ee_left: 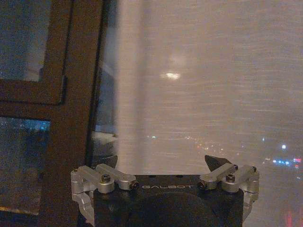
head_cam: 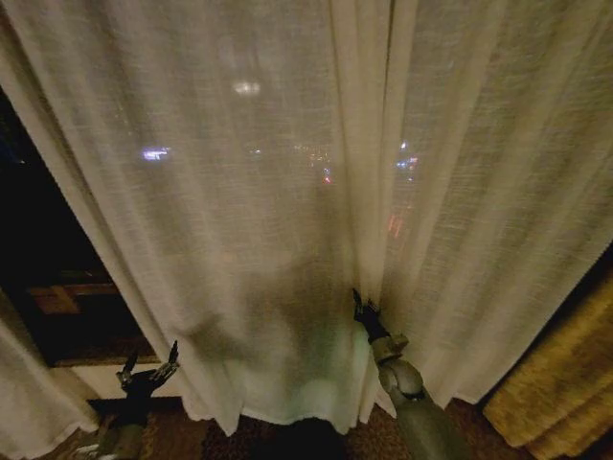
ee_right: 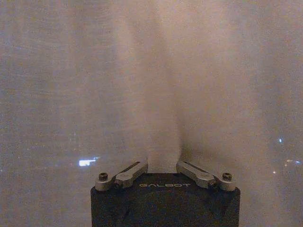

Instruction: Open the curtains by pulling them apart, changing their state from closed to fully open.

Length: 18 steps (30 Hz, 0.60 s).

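Two sheer curtains (head_cam: 287,192) hang across most of the head view, their edges meeting in a bunched fold at about one o'clock from centre, with a dark window frame (ee_left: 71,118) bared at nine o'clock. At five o'clock the right gripper (head_cam: 362,305) pinches that fold with its jaws narrowed onto the cloth. At seven o'clock the left gripper (head_cam: 148,369) hangs with jaws wide, holding nothing, beside the curtain's outer edge.

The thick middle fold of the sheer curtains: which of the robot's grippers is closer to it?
The right gripper. It sits at the gathered middle fold of the sheer curtains, closed on it. The left gripper hangs open, low by the curtains' left edge, far from that fold.
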Available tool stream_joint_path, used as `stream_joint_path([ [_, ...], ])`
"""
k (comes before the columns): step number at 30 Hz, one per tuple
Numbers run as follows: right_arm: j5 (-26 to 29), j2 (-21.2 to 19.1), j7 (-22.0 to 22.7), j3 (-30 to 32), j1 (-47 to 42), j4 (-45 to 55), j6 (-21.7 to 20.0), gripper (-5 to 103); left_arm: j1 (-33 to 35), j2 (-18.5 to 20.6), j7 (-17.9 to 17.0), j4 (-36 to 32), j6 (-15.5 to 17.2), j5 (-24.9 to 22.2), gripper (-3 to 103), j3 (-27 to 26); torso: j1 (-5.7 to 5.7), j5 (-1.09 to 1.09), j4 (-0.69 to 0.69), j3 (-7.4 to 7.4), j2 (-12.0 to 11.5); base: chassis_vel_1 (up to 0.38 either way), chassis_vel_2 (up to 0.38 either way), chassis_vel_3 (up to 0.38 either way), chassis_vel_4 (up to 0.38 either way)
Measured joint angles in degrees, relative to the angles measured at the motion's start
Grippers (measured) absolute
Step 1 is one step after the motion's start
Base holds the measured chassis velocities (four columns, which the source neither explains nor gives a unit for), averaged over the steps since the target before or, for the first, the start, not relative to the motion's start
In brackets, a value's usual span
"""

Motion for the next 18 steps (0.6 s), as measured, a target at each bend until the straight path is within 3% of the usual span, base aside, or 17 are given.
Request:
stream_joint_path([
  [18, 0.5, 0.1, 1.2, -0.7, 0.7, -0.1, 0.6, 0, 0.0, 0.0, 0.0, 0.0, 0.0, 0.0, 100, 0.0, 0.01, 0.00, 0.01, 0.00, 0.0, 0.005, 0.009, -0.007, -0.006],
])
